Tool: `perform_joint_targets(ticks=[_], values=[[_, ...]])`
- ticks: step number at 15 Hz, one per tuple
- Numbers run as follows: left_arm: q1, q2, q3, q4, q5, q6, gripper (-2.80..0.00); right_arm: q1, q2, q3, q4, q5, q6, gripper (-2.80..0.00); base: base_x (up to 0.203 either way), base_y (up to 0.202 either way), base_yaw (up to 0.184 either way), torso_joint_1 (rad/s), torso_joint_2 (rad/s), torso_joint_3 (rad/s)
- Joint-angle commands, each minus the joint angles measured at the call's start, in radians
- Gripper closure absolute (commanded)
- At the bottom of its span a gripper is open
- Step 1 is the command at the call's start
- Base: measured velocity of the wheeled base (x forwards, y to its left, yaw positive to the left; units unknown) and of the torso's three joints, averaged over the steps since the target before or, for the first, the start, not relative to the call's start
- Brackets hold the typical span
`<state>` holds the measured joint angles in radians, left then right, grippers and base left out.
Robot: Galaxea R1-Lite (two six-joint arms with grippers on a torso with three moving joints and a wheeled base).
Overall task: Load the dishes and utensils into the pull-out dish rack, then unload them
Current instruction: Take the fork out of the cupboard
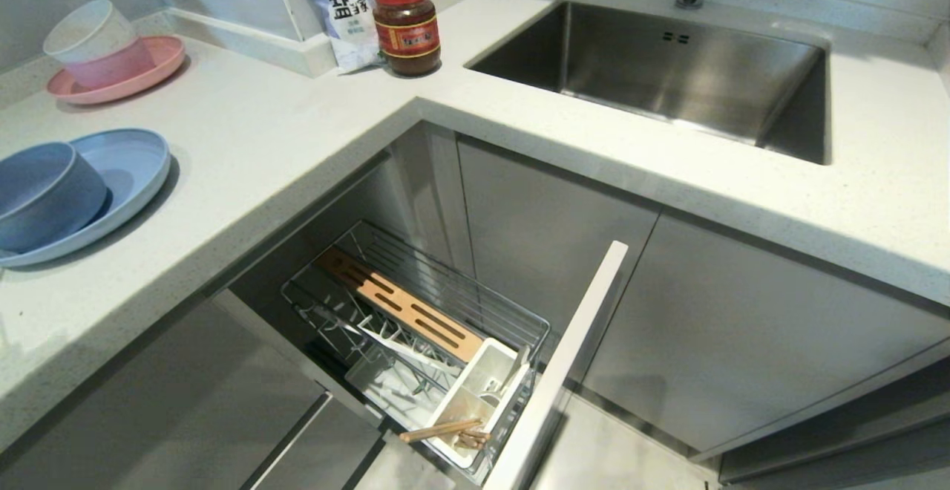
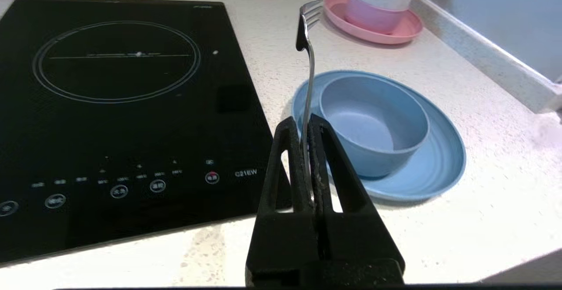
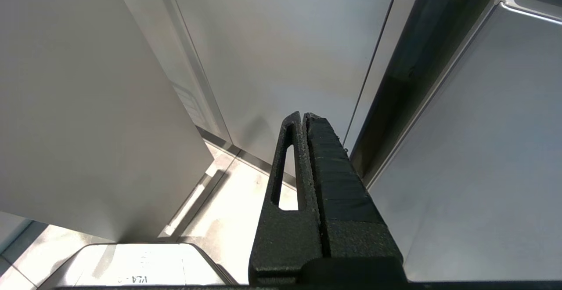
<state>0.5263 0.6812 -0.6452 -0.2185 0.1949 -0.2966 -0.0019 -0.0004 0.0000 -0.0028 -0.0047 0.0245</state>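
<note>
My left gripper (image 2: 304, 121) is shut on the handle of a silver fork (image 2: 307, 48), whose tines stick out beyond the fingertips, above the countertop beside the induction hob. Just past it the light-blue bowl (image 2: 373, 123) sits in the light-blue plate (image 2: 434, 162); the same bowl (image 1: 44, 193) and plate (image 1: 130, 167) lie at the counter's left edge in the head view. The pull-out dish rack (image 1: 415, 312) stands open below the counter, with wooden chopsticks (image 1: 445, 430) in its white caddy (image 1: 475, 393). My right gripper (image 3: 304, 115) is shut and empty, low beside cabinet fronts. Neither arm shows in the head view.
A pink plate with stacked pink and white bowls (image 1: 111, 59) stands at the back left. A salt bag (image 1: 343, 7) and a red-lidded jar (image 1: 406, 26) stand in the counter corner. The steel sink (image 1: 668, 74) lies to the right. The black hob (image 2: 118, 105) fills the counter beside the blue dishes.
</note>
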Motion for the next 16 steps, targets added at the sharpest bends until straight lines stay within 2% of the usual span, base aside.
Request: perform_joint_targets(ticks=[1,7,11,16], values=[[0.015,-0.012,0.08,-0.057,-0.011,-0.002,0.0,-0.001,-0.004,0.002,0.0,0.0,0.0,0.0,0.0,0.0,0.0,0.0,0.0,0.0],[0.053,0.11,0.08,-0.077,-0.017,-0.03,0.0,-0.001,-0.004,0.002,0.0,0.0,0.0,0.0,0.0,0.0,0.0,0.0,0.0,0.0],[0.054,0.182,0.067,-0.073,-0.054,-0.05,0.0,0.0,-0.004,0.002,0.0,0.0,0.0,0.0,0.0,0.0,0.0,0.0,0.0,0.0],[0.05,0.242,0.029,-0.077,-0.156,-0.069,0.0,-0.001,-0.004,0.002,0.0,0.0,0.0,0.0,0.0,0.0,0.0,0.0,0.0,0.0]])
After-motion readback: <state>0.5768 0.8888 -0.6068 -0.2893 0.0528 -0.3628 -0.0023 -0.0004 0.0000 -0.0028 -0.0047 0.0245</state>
